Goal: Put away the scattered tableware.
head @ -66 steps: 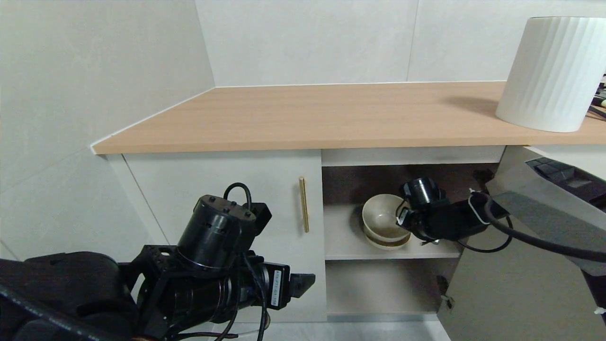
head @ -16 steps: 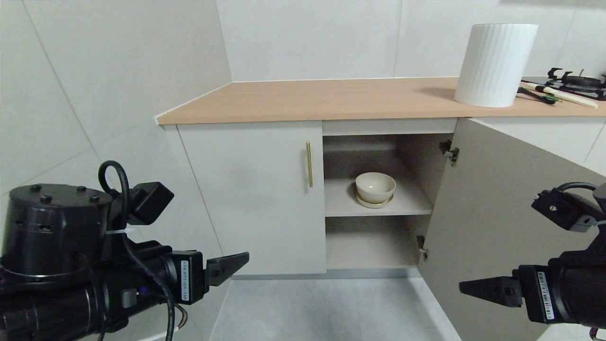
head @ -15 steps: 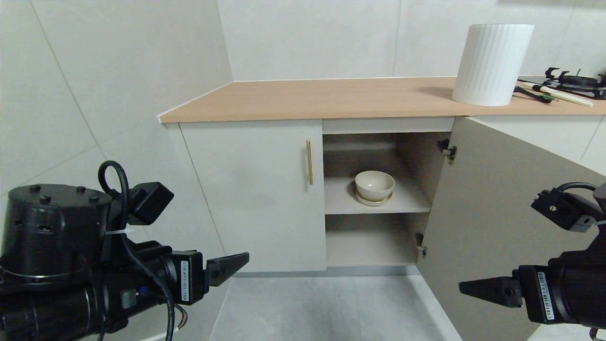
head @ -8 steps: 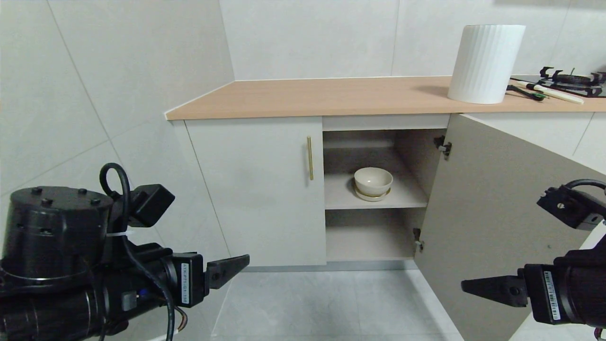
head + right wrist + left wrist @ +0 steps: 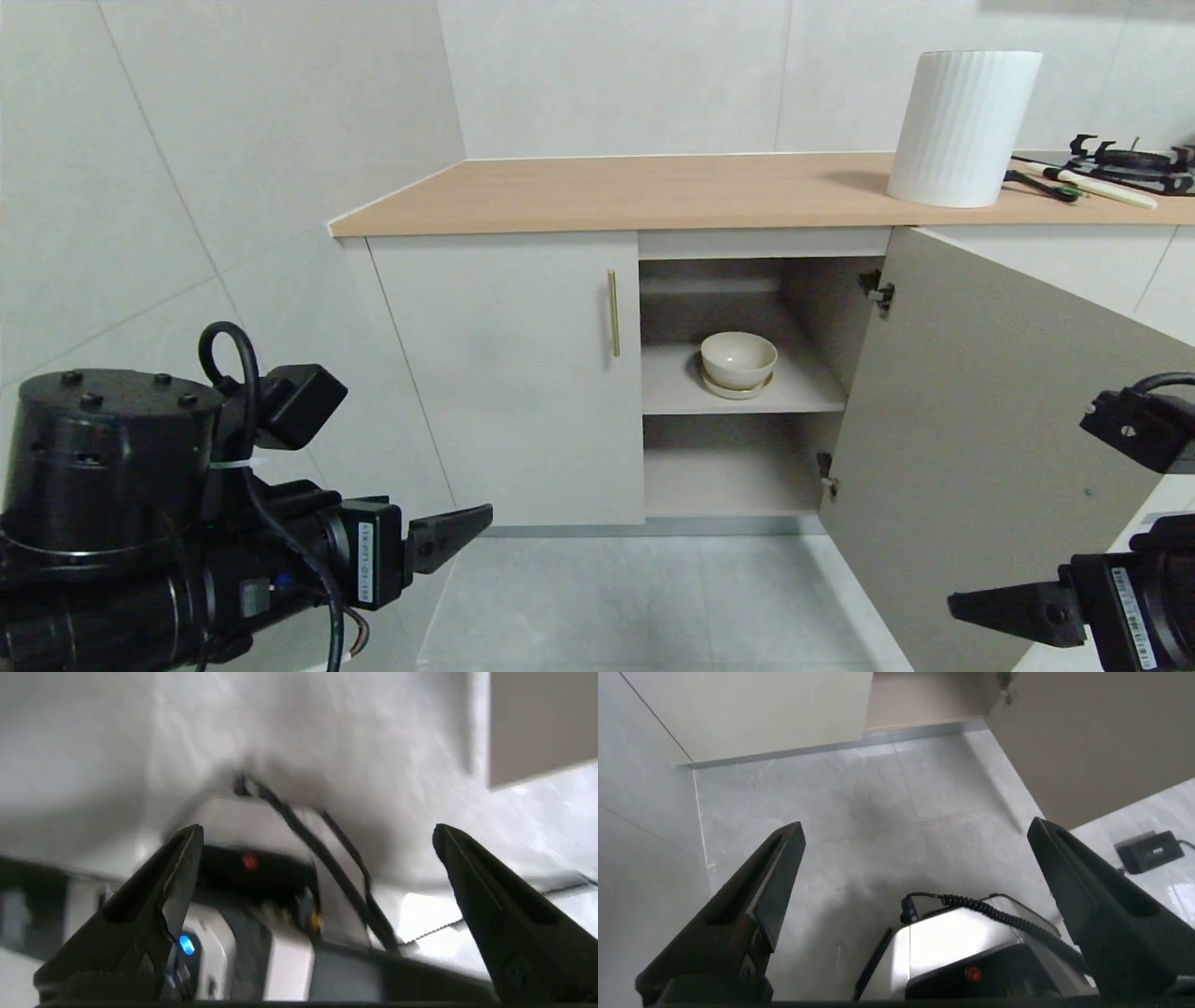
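Right tool higher, far from bowl

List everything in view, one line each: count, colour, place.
Bowl: one, cream, on the plate.
Plate: one, cream, upper shelf.
Open door: one, grey, right of the shelf.
Closed door: one, white, left of the shelf.
Counter: one, wood-brown, above the doors.
Cylinder: one, white, on the counter.
Utensils: count unclear, green and cream, beside the cylinder.
Left end effector: one, black, open, over the floor.
Right end effector: one, black, open.
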Tool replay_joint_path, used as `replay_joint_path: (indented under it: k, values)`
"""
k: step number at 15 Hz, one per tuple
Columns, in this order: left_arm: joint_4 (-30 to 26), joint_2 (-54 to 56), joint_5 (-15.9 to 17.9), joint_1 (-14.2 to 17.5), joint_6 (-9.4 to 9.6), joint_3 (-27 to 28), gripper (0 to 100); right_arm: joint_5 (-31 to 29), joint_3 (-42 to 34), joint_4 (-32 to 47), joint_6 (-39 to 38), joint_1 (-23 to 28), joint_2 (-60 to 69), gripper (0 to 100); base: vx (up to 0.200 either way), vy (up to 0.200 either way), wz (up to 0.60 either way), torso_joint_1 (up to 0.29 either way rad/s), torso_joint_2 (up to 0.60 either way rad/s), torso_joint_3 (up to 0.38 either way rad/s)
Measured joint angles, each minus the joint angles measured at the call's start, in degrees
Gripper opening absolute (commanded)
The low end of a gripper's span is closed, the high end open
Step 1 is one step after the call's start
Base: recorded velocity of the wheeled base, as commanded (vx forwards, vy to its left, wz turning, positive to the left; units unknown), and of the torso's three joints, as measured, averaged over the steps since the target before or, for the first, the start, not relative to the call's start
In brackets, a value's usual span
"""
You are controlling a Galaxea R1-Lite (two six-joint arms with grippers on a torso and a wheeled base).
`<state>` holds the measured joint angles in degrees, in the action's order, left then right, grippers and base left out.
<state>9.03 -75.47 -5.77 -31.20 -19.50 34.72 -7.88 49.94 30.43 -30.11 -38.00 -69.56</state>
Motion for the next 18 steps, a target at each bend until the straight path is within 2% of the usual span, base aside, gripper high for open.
replay_joint_path:
  k: [4,9,11,14,18]
  values:
    - [0.0,0.0,0.1,-0.1,0.02,0.0,100,-0.6,1.1,3.8,1.3,0.0,0.6,100,0.0,-0.2,0.0,0.004,0.0,0.0]
    - [0.0,-0.1,0.1,-0.1,0.02,-0.1,100,-6.1,1.8,7.4,1.8,0.5,0.8,100,0.0,-0.2,0.0,0.004,0.0,-0.001]
    - [0.0,-0.1,0.1,-0.1,0.0,-0.3,100,-8.0,2.2,7.6,2.3,2.1,0.7,100,0.0,0.0,0.0,0.0,0.0,0.0]
    - [0.0,-0.1,0.2,-0.1,0.02,-0.4,100,-10.8,2.5,7.6,6.4,10.0,0.5,100,0.0,0.0,0.0,0.0,0.0,0.0]
    - [0.0,-0.2,0.3,-0.1,0.0,-0.4,100,-12.0,3.7,4.3,13.3,26.0,0.2,100,0.0,0.0,0.0,0.0,0.0,0.0]
